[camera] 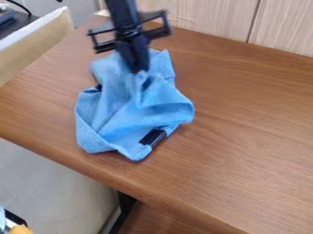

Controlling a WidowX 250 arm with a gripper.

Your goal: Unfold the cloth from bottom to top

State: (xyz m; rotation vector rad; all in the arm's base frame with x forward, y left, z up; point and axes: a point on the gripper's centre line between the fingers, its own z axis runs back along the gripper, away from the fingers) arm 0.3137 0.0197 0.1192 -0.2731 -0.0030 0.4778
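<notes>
One blue cloth bunching up beneath one black hand

At the near left, below the desk, one small orange thing [21, 229] is showing in part. Farther right, one black support [125, 203] is standing under the near edge of the one brown wooden desk [245, 137].

On the desk, one blue cloth [125, 119] is lying crumpled, between the near edge and the far left corner. Its lowest tip is pointing toward the near edge, and its folds are overlapping through the middle. Two dark pieces are showing at its borders: one black strip [153, 137] is sitting at the near right side, and one smaller dark patch [99, 87] is peeking out at the left.

Above the cloth's far part, one black hand [140, 70] is pointing down, its lower end overlapping the folds from this angle. Whether it is spreading, pressing together or pinching cloth, I cannot tell. One black arm [120, 9] is coming in from the top.

Beyond the far edge, one pale wood-grain panel [214, 18] is standing upright, with one dark vertical seam running down it.
</notes>
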